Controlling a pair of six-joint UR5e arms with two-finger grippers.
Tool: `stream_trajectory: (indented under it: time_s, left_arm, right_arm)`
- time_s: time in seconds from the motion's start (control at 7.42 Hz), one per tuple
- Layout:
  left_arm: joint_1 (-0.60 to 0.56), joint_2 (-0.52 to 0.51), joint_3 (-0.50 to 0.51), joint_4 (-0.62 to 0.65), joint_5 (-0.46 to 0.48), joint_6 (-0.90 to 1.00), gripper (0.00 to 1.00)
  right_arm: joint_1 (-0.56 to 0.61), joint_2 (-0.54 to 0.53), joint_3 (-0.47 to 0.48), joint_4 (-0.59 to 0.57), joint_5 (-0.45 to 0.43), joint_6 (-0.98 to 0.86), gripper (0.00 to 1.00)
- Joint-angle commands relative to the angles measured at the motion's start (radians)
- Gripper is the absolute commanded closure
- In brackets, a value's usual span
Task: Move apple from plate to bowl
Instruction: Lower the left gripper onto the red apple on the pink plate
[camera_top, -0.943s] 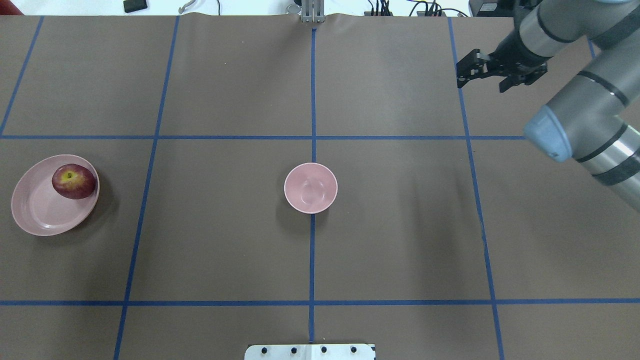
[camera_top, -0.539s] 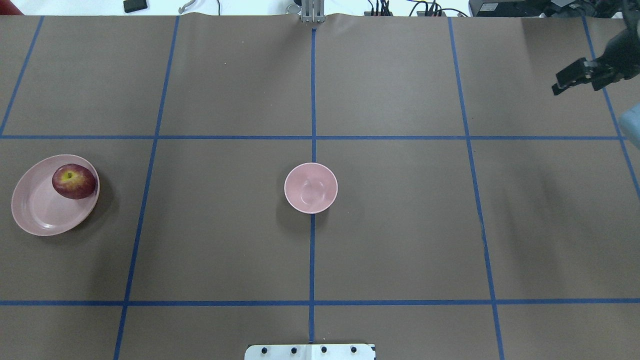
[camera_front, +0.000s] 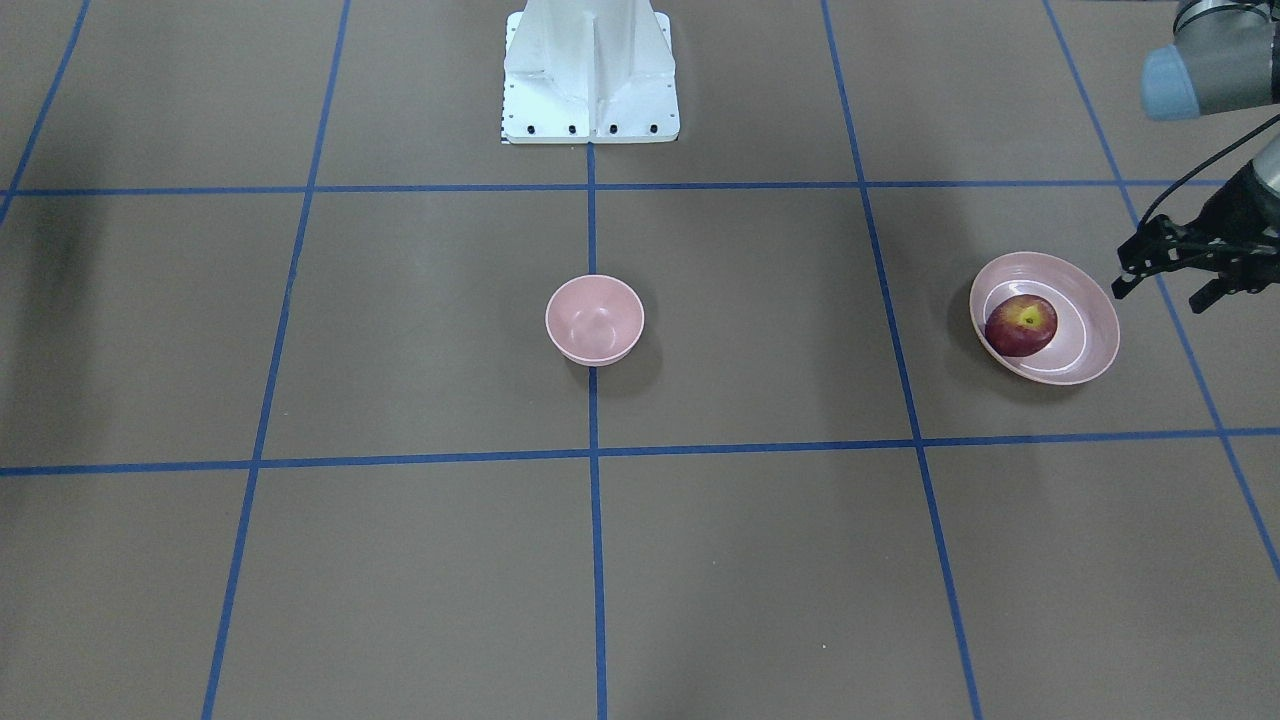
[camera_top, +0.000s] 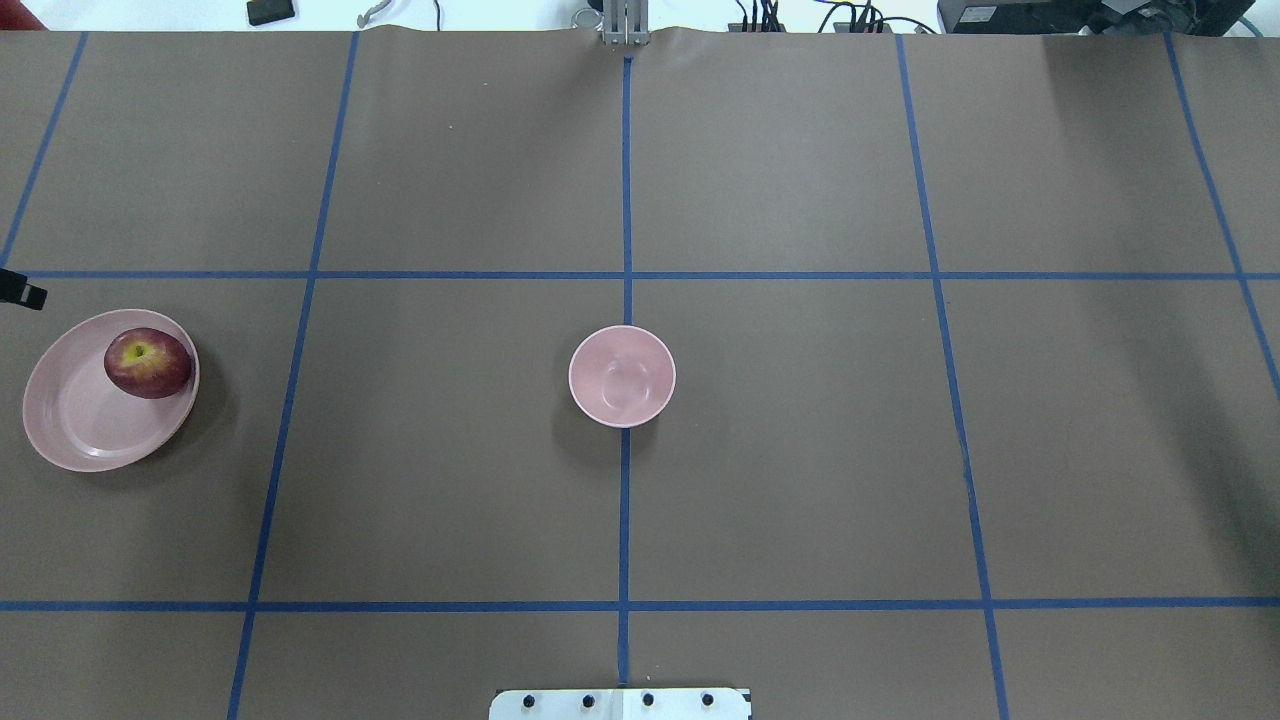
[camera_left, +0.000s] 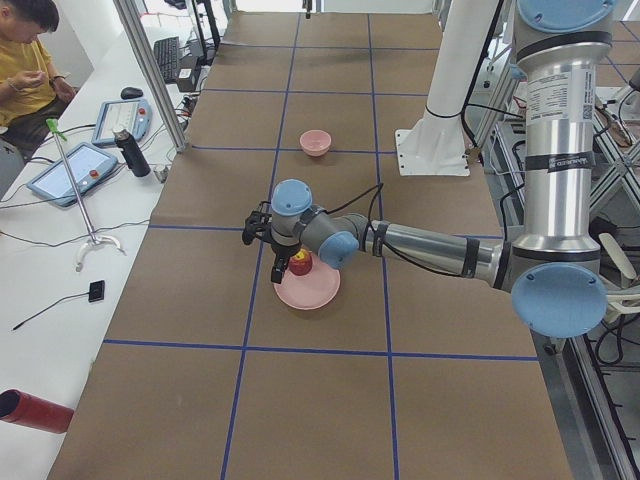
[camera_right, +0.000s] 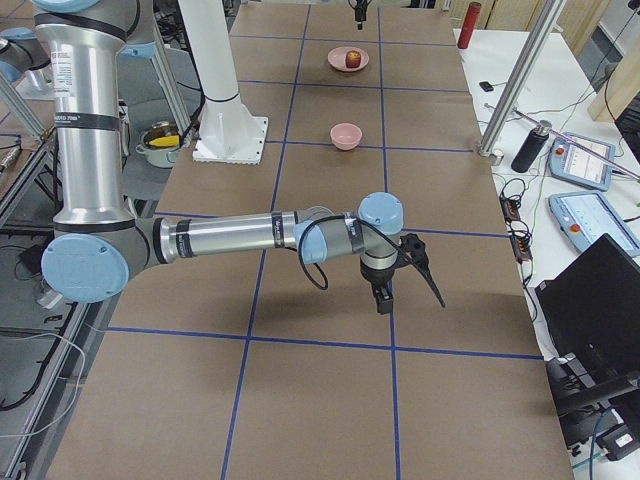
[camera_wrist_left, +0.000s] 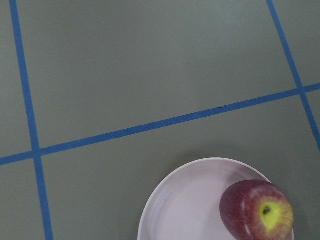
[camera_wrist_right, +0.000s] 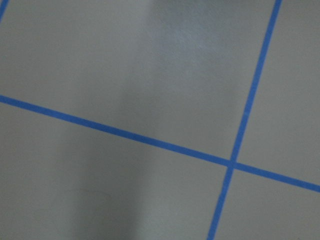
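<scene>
The dark red apple (camera_top: 148, 362) lies on the pale pink plate (camera_top: 70, 425) at the table's left end, near the plate's right rim. It also shows in the front view (camera_front: 1021, 325) and the left wrist view (camera_wrist_left: 256, 210). The small deep pink bowl (camera_top: 621, 376) stands empty at the table's middle. My left gripper (camera_front: 1165, 288) is open and empty, hovering just outside the plate's (camera_front: 1095, 322) outer rim; only its tip (camera_top: 20, 292) shows overhead. My right gripper (camera_right: 405, 275) shows only in the exterior right view, open and empty.
The robot's white base (camera_front: 590, 70) stands at the table's near edge in front of the bowl. Blue tape lines cross the brown table. Beside the table sit an operator (camera_left: 25, 60), tablets and a dark bottle (camera_left: 130, 152).
The right arm has drawn back to the right and left the overhead view. The left gripper's tip has come in at the overhead view's left edge near the plate. Apple, plate and bowl have not moved.
</scene>
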Motion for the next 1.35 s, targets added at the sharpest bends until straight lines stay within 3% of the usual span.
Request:
stream_trajectory:
  time_s: [0.0, 0.4, 0.94, 1.08, 1.21]
  left_arm:
    - [0.152, -0.024, -0.003, -0.001, 0.088, -0.134, 0.01]
    - [0.283, -0.041, 0.024, 0.001, 0.212, -0.189, 0.01]
    - [0.295, -0.050, 0.067, -0.001, 0.214, -0.176, 0.02]
    - [0.295, -0.061, 0.067, -0.001, 0.206, -0.176, 0.03]
    - [0.295, -0.068, 0.067, -0.001, 0.208, -0.176, 0.15]
  right_arm:
    - [0.014, -0.030, -0.002, 0.004, -0.003, -0.021, 0.00]
    - [0.014, -0.040, -0.014, 0.009, -0.006, -0.018, 0.00]
    - [0.012, -0.039, -0.021, 0.009, -0.006, -0.013, 0.00]
    - [0.012, -0.039, -0.021, 0.009, -0.006, -0.013, 0.00]
    - [0.012, -0.039, -0.021, 0.009, -0.006, -0.013, 0.00]
